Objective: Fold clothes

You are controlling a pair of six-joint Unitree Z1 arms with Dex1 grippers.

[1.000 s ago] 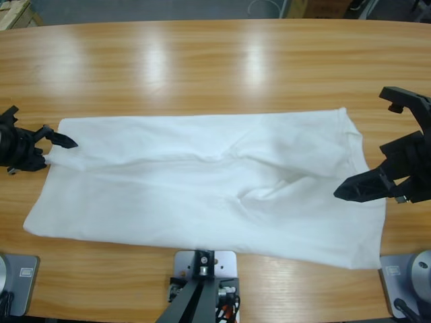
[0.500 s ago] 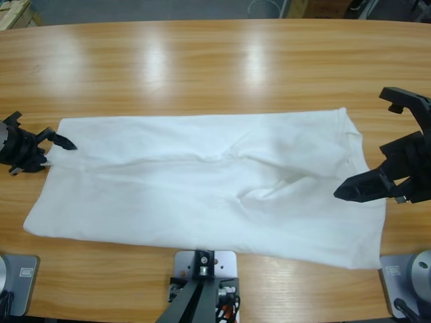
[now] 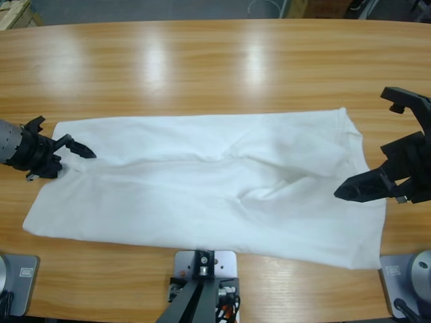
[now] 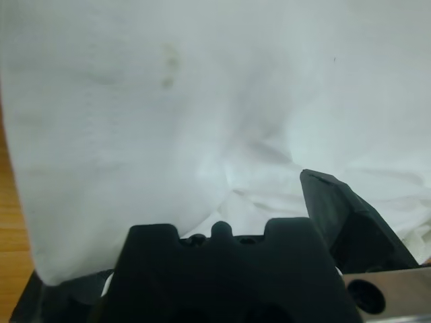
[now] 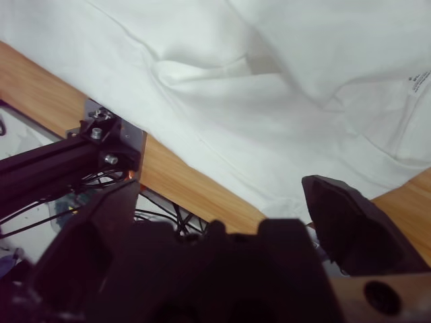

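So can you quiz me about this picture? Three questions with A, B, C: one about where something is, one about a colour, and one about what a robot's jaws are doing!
1. Where is the T-shirt?
A. spread on the wooden table
B. hanging from a hook
C. inside a box

2. What colour is the T-shirt?
A. red
B. white
C. blue

3. How are the right gripper's jaws?
A. clamped on a cup
B. missing
C. wide open

Answers: 1 A, it lies flat across the tabletop. 2 B, the cloth is plain white. 3 C, the jaws spread apart at the shirt's end.
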